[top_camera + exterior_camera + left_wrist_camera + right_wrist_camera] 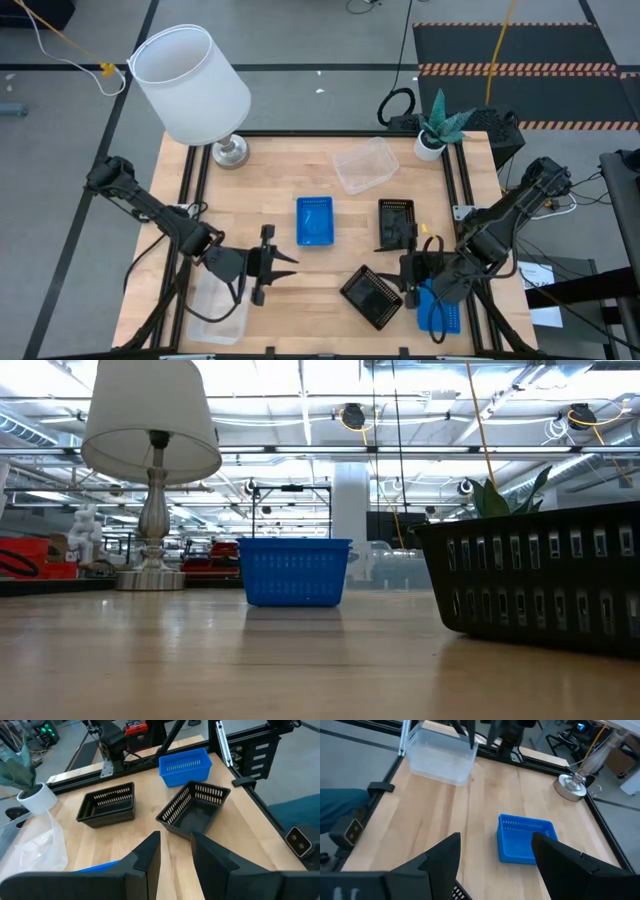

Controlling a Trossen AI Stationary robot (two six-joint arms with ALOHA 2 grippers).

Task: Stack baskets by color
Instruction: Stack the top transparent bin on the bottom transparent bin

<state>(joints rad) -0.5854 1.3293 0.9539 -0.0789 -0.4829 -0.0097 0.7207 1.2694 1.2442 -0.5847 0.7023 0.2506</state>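
The left pincer [290, 265] hovers over the near-left tabletop [270, 180], its fingers [150, 855] parted a little with nothing between them; the right pincer [408, 268] hangs at the near right, released wide and empty. Straight ahead of the left pincer a tilted black basket [372, 296] rests on the wood, a second black basket [396, 222] beyond it, both apart from the fingers. A blue basket [315, 220] stands mid-table between the two pincers; another blue basket [440, 310] lies under the right arm. The high view shows the clear basket [365, 165] at the far side, near the potted plant [437, 128], and the clear basket [218, 310] at the near-left corner under the left arm; the right wrist view shows that one [440, 755] too. The low view alone shows the lamp [150, 470] level, left of the blue basket [293, 570]; no arm appears in it.
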